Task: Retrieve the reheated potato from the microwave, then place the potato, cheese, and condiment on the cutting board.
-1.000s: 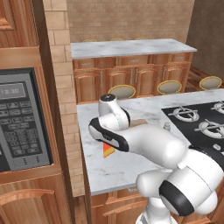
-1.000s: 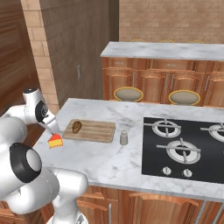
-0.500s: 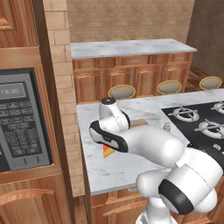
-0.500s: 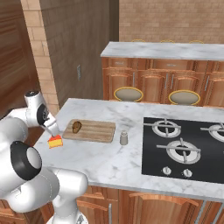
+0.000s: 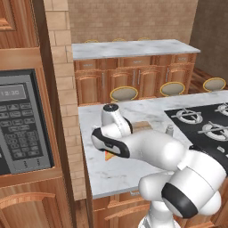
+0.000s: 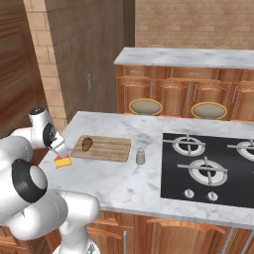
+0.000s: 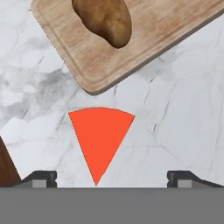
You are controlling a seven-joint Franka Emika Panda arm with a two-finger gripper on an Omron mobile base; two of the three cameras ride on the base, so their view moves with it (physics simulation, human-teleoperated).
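A white marble counter (image 6: 124,183) fills the middle of the right base view, with a black gas hob (image 6: 208,168) set into its right half. Behind it, 2 round stools (image 6: 145,106) with tan seats stand before wooden cabinets (image 6: 173,92) under a second marble top (image 6: 188,57). A brick pillar (image 5: 62,80) rises at upper left of the left base view.

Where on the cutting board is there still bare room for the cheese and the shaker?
The cutting board is bare from its middle to the end nearest the condiment. The potato crowds the end nearest the cheese. The condiment stands between board and stove.
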